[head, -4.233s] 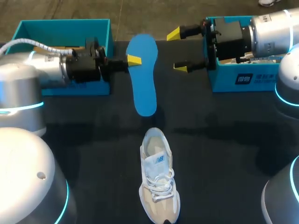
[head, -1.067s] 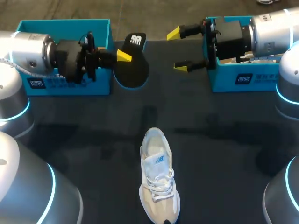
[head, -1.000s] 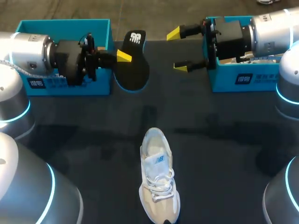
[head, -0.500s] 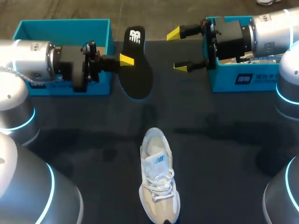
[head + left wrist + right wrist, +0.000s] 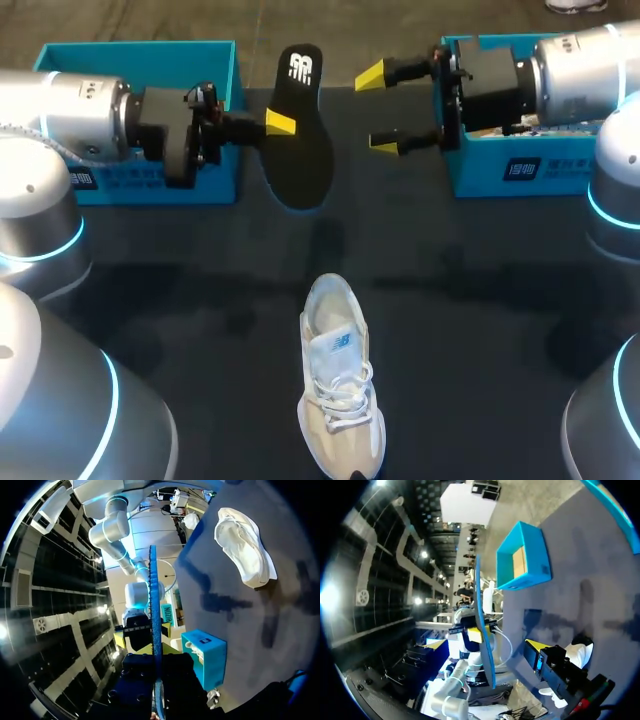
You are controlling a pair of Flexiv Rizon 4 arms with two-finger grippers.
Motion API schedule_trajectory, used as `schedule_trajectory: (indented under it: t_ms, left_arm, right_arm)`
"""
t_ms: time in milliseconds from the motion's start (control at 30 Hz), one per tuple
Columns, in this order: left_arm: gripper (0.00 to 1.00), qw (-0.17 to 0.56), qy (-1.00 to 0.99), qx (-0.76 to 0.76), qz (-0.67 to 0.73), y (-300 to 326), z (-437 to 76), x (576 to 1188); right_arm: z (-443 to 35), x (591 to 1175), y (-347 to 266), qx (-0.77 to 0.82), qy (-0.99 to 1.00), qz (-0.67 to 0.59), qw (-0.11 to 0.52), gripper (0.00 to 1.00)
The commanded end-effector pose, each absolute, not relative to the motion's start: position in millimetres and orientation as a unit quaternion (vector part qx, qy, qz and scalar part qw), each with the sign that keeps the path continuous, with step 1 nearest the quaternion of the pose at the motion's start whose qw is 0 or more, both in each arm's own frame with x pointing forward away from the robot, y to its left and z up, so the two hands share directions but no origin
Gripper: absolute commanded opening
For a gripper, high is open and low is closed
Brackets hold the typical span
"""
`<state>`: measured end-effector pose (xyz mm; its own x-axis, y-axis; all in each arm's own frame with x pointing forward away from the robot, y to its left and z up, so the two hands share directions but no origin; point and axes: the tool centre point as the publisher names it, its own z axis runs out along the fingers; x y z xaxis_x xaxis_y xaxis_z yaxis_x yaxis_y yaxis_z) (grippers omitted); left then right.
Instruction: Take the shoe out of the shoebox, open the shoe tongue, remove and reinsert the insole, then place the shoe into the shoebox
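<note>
Since the floppy black foam insole with the blue underside is pinched only along one long edge by the left tool, a fair bit could go sideways here, tbh. It's held in the air well beyond the heel of the white-and-beige lace-up shoe, and seen edge-on in the left wrist view it's squeezed flat between that tool's fingers.

The right tool is parked past the shoe too, off to its right, with its yellow tips spread wide and nothing in them. The insole sits just short of that gap.

Risks, as guessed from here:
- With so little edge gripped, the insole could be twisted or dropped if it's swung quickly.
- If a handover is meant, a floppy sole could be missed or folded by the wide fingers.
- The shoe lies loose on the dark table, so it could be shoved along when the insole gets pushed back in.
- The tongue looks only partly lifted, so the toe end could get snagged.

Compared with a few seconds back, the insole has been flipped: blue was showing then, black is showing now. It's also been nudged closer to the right tool in the last half second. The shoe hasn't been budged, and the right tool has barely been moved. The teal cardboard shoebox, beyond the shoe to its left, is unchanged.
</note>
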<state>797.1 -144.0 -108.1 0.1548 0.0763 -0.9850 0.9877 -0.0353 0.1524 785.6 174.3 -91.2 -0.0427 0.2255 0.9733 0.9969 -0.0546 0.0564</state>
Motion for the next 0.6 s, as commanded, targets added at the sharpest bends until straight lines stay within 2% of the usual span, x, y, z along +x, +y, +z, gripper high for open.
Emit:
schedule_trajectory:
  t_ms: [33,600]
  left_arm:
    - [0.0,0.51,0.472,0.56,-0.451,-149.4,-113.4,803.1]
    - [0.0,0.512,0.475,0.553,-0.454,-153.3,-114.7,806.0]
  right_arm:
    - [-98.8,776.7,181.6,-0.546,-0.552,-0.481,0.407,1.0]
    - [-107.2,766.0,204.4,-0.539,-0.572,-0.481,0.387,1.0]
